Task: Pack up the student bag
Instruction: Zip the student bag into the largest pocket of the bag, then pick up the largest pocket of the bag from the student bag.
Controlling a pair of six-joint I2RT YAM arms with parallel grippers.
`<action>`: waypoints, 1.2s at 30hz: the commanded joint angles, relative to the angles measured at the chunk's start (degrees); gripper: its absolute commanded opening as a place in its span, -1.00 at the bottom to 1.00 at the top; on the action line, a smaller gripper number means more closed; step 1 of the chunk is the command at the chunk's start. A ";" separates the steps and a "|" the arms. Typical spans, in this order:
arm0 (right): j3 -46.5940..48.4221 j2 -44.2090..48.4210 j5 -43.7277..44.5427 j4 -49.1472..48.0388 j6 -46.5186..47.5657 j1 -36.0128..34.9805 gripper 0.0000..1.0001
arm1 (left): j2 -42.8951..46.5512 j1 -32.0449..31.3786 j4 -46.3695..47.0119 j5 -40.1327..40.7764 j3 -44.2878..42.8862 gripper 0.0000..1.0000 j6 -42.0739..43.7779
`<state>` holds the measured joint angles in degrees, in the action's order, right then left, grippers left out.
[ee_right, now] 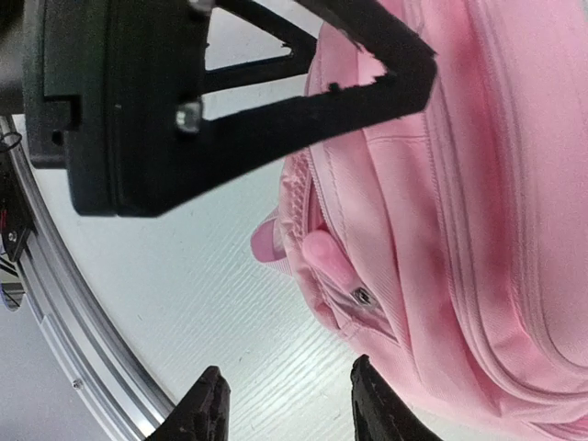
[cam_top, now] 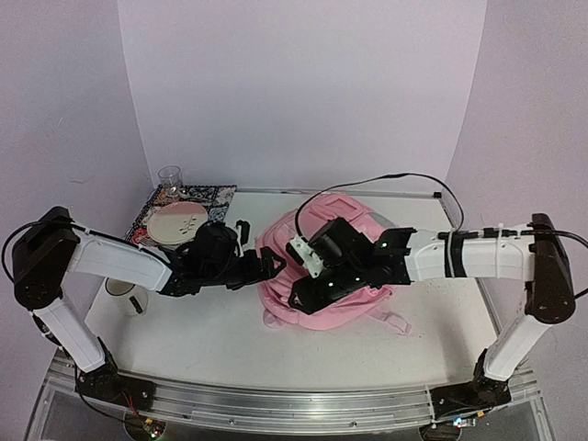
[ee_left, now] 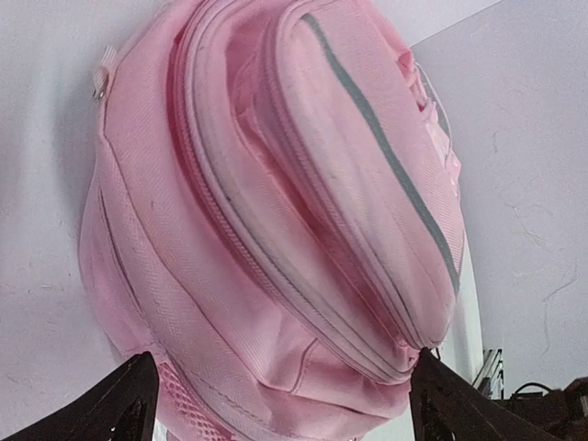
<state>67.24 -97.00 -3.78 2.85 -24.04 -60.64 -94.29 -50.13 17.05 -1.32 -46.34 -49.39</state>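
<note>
Two arms rise from a metal rail [cam_top: 276, 404] at the near edge of the white surface [cam_top: 202, 335] and bend inward toward the middle. Under the left arm's elbow, at the left edge, stands a white cup [cam_top: 122, 292].

The left hand [cam_top: 273, 265] sits at the left rim of the student bag [cam_top: 322, 308]. In its wrist view its fingers [ee_left: 124, 404] stand wide apart, one on each side of the bag's end, and they are not closed on the fabric. The right hand [cam_top: 301, 298] reaches over the bag's near left corner. Its fingers [ee_right: 207, 413] are also apart, with only bare surface and the bag's edge showing between them. A small zip pull [ee_right: 361, 296] lies on that edge.

The pale-pink bag lies flat at the middle of the surface, slightly right, partly under the right arm's wrist.

Farther back on the left lies a patterned mat [cam_top: 219, 195] with a round pale dish [cam_top: 179, 222] on it. A clear glass [cam_top: 170, 177] stands at its far corner. A black cable [cam_top: 386, 177] arcs over the back of the surface.
</note>
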 commanded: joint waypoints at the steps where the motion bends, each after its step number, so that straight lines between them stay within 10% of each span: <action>1: -3.43 6.78 4.62 0.87 1.69 1.01 0.01 | 6.12 -1.10 -6.03 2.89 0.80 0.88 6.20; 17: -9.40 9.25 12.22 -1.21 3.99 3.60 0.17 | 8.58 -4.80 -8.41 -10.52 2.62 0.21 6.29; 36: -10.59 8.51 11.57 -4.24 3.51 3.58 0.19 | -0.56 -4.80 -4.78 -14.70 -3.43 -0.09 3.42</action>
<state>56.55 -88.86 6.99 -1.53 -20.67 -57.01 -95.07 -54.72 8.17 -13.39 -46.98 -45.16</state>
